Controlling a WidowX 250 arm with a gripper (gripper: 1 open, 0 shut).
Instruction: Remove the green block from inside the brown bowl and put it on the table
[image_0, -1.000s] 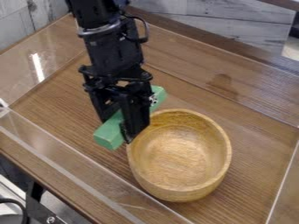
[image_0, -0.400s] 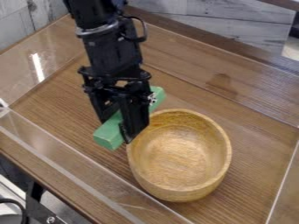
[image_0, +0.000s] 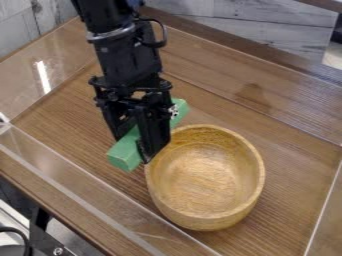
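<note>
The green block (image_0: 126, 153) lies tilted just left of the brown bowl (image_0: 205, 176), outside it, with one end low near the table (image_0: 274, 105) and the other end showing behind the fingers. My black gripper (image_0: 140, 148) points steeply down and is shut on the green block, its fingers hiding the block's middle. I cannot tell whether the block's lower end touches the tabletop. The bowl's inside shows only bare wood grain.
Clear plastic walls (image_0: 74, 190) run along the table's edges, close in front and on the left. The bowl's rim sits right beside the gripper's right finger. Bare wood stretches to the back right of the bowl.
</note>
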